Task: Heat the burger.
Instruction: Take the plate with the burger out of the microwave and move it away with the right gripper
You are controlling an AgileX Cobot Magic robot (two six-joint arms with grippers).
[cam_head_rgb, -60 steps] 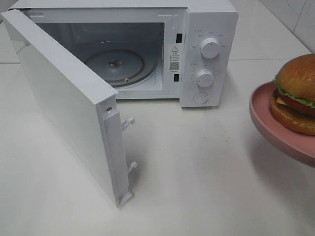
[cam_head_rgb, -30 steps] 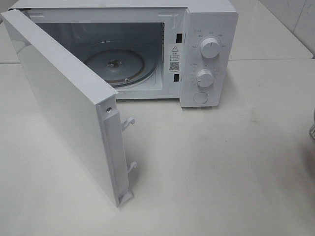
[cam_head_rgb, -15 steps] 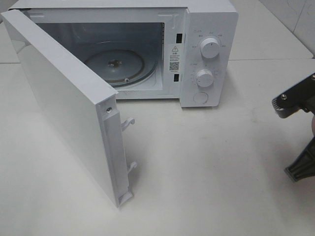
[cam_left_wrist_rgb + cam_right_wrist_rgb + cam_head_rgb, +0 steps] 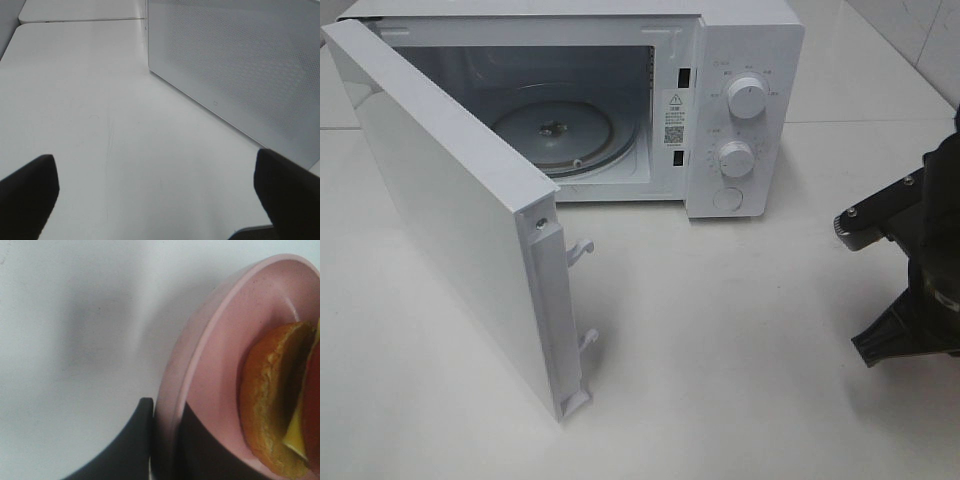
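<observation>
Gripping the rim of the pink plate (image 4: 210, 340), the right hand (image 4: 167, 440) has one dark finger on each side of the edge, nearly closed. On that plate sits the burger (image 4: 280, 405), its golden bun, yellow cheese and red tomato seen in the right wrist view only. From the high camera, part of the right arm (image 4: 910, 270) shows at 3 o'clock, above the white tabletop (image 4: 740, 340). At 11 o'clock stands the white microwave (image 4: 740, 100), its door (image 4: 450, 220) swung wide and the glass turntable (image 4: 555, 130) bare. Beside the door's outer face, the left hand (image 4: 160, 200) hangs spread wide above the tabletop, holding nothing.
</observation>
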